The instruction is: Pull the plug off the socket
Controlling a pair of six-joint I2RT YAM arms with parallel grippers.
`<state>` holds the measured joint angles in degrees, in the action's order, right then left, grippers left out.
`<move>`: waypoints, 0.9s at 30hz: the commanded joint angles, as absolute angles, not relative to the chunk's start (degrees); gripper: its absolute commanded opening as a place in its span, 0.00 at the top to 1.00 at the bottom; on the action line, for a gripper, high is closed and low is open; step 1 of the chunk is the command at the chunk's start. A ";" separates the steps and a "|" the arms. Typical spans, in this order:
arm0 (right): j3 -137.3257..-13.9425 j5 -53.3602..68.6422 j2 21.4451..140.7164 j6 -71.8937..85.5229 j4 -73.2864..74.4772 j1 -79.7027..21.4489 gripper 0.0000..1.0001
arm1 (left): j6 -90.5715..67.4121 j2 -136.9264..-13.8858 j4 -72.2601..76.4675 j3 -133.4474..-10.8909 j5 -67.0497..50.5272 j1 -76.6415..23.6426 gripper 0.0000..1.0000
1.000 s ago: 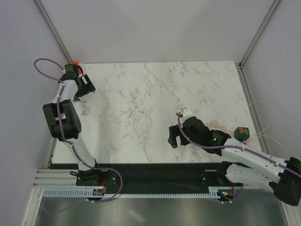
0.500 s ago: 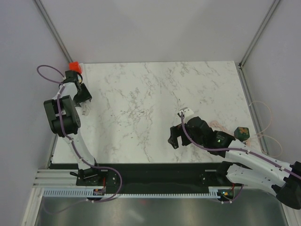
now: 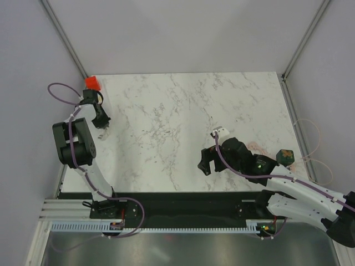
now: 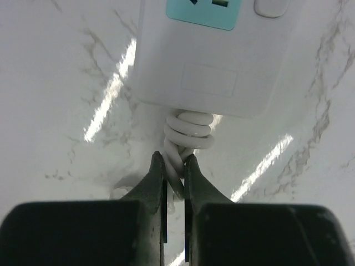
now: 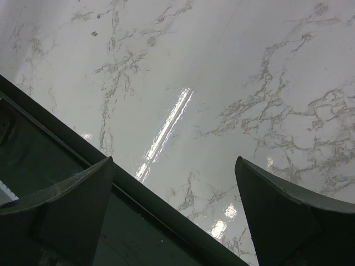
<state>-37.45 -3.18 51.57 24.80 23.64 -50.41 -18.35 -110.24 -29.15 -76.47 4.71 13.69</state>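
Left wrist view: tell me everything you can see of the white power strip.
Only one end of the power strip shows: a glossy white plastic body with rounded corners, lying flat on the marble table. At the frame's top edge sit a teal outlet with small slots and a white button; below them is a shallow rectangular recess. A white cord leaves the end in a tight coil, and the left tool is shut on it.
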 commanded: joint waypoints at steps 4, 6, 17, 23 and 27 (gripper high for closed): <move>-37.80 -3.60 51.94 27.33 23.38 -50.54 0.02 | -28.46 -95.23 -32.87 -61.90 3.08 2.39 0.98; -37.09 -4.30 52.21 27.95 23.29 -50.54 0.02 | -32.41 -91.17 -32.08 -55.39 2.64 -4.52 0.98; -36.74 -5.19 55.37 28.04 23.03 -50.54 0.02 | -56.42 -63.91 -27.86 -29.72 1.24 -32.25 0.85; -37.70 -4.22 60.81 27.77 20.66 -50.54 0.02 | -53.10 -56.96 -29.09 -32.06 -2.46 -35.33 0.32; -39.55 -3.69 65.03 28.21 19.95 -50.62 0.02 | -48.96 -55.11 -33.30 -37.78 -1.68 -35.33 0.26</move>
<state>-36.58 -3.84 62.85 27.81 22.31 -50.41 -51.79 -56.95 -31.59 -32.01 -1.76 -35.14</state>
